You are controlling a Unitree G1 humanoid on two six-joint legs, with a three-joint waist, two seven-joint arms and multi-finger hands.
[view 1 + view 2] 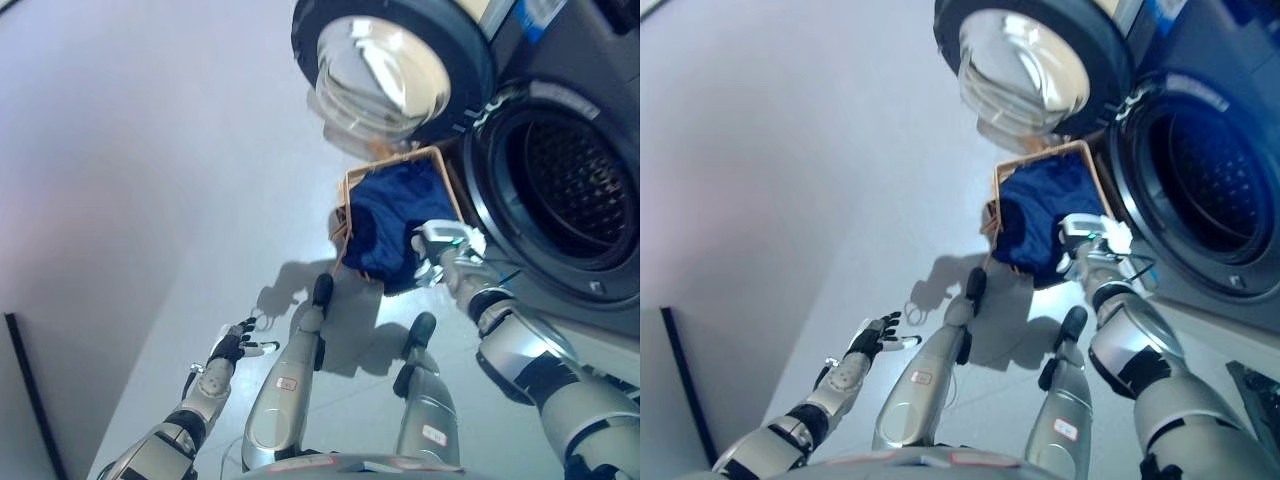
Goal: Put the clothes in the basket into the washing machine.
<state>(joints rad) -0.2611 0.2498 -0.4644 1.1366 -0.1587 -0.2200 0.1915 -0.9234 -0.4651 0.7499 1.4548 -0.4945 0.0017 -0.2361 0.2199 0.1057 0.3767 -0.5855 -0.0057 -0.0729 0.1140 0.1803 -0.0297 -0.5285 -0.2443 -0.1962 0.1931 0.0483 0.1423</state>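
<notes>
A tan basket (352,180) stands on the floor in front of the washing machine (570,190), filled with dark blue clothes (390,220). The machine's round door (390,65) is swung open and the drum (575,185) shows empty. My right hand (440,250) is at the near right edge of the basket, over the blue clothes; whether its fingers hold cloth does not show. It also shows in the right eye view (1088,245). My left hand (238,345) hangs low at the left, fingers spread, empty, far from the basket.
The pale floor (150,150) stretches to the left of the basket. A dark strip (25,390) runs along the lower left edge. The open door overhangs the basket's far side.
</notes>
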